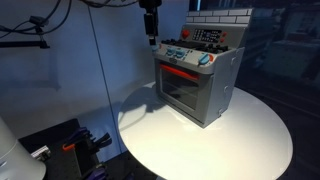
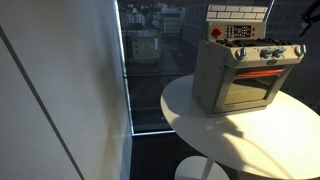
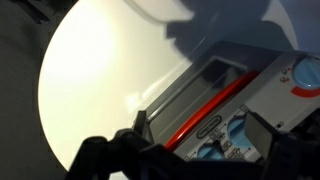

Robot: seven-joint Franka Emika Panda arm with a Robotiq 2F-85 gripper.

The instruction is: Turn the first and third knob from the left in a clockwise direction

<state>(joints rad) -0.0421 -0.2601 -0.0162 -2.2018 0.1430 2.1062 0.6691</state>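
A grey toy oven (image 1: 195,85) with a red door handle stands on a round white table (image 1: 250,140). A row of blue knobs (image 1: 186,54) runs along its front panel, and shows from the other side in an exterior view (image 2: 268,54). My gripper (image 1: 151,38) hangs above the oven's knob end, apart from it, and appears at the top edge in an exterior view (image 2: 311,18). In the wrist view the gripper (image 3: 198,130) is open. Its dark fingers (image 3: 140,125) straddle two blue knobs (image 3: 214,148) below. Nothing is held.
The oven top carries a hob with raised black grates and a tiled back panel (image 1: 215,25). A window pane (image 2: 150,60) stands behind the table. Dark clamps sit on the robot's black stand beside the table edge.
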